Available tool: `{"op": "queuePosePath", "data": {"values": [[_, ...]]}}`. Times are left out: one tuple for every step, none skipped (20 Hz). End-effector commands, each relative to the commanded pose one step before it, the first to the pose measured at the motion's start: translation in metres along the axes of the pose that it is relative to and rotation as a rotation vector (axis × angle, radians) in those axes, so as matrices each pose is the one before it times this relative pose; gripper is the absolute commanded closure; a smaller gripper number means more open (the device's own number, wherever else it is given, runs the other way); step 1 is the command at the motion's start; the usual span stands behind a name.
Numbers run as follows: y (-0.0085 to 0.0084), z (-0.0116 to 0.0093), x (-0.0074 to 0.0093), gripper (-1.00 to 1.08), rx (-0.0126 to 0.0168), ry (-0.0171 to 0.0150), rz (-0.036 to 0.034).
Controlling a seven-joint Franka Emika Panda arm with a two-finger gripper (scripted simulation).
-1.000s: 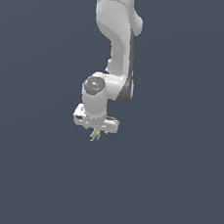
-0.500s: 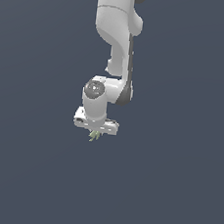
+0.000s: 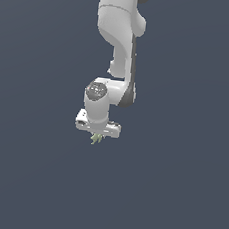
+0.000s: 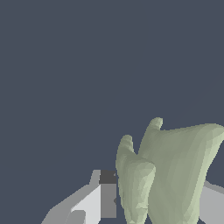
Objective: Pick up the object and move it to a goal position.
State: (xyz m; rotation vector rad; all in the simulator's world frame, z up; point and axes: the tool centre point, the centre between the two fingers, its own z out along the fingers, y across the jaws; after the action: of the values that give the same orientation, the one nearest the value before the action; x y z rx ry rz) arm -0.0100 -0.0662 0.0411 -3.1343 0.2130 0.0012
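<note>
Pale green object [image 4: 170,170] clamped between fingers of white gripper [image 3: 98,135], lobes protruding below.

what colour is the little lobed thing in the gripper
Pale yellow-green, on the small lobed object; clearest in the wrist view.

One white arm [image 3: 116,46], one yellow-green object [image 3: 96,138]

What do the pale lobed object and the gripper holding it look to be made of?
Pale yellow-green lobed object: matte, faceted shading, no gloss; possibly soft plastic or a fruit model, unclear in this render. White gripper: smooth hard plastic or painted metal look, with a darker grey finger pad.
</note>
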Motion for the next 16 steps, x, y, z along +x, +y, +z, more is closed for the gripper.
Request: {"op": "queuePosePath", "data": {"values": [[0.00206, -0.00328, -0.00028, 1.08, -0.00016, 0.00046, 0.00056], [0.0013, -0.00241, -0.00034, 1.08, 0.0, 0.0, 0.0], [0.0016, -0.00296, -0.00041, 1.08, 0.0, 0.0, 0.0], [0.0019, -0.00351, -0.00049, 1.08, 0.0, 0.0, 0.0], [0.0022, -0.00407, -0.00057, 1.08, 0.0, 0.0, 0.0], [0.00251, -0.00465, -0.00064, 1.08, 0.0, 0.0, 0.0], [0.00282, -0.00524, -0.00072, 1.08, 0.0, 0.0, 0.0], [0.00339, -0.00598, -0.00081, 1.08, 0.00057, 0.00021, 0.00033], [0.00348, -0.00648, -0.00088, 1.08, 0.0, 0.0, 0.0], [0.00383, -0.00713, -0.00096, 1.08, 0.0, 0.0, 0.0], [0.00417, -0.00777, -0.00103, 1.08, 0.0, 0.0, 0.0], [0.00448, -0.00836, -0.0011, 1.08, 0.0, 0.0, 0.0], [0.00492, -0.00892, -0.00116, 1.08, 0.00046, 0.00002, 0.00016], [0.00505, -0.00944, -0.0012, 1.08, 0.0, 0.0, 0.0], [0.0053, -0.00993, -0.00125, 1.08, 0.0, 0.0, 0.0], [0.00554, -0.01039, -0.00128, 1.08, 0.0, 0.0, 0.0]]}}
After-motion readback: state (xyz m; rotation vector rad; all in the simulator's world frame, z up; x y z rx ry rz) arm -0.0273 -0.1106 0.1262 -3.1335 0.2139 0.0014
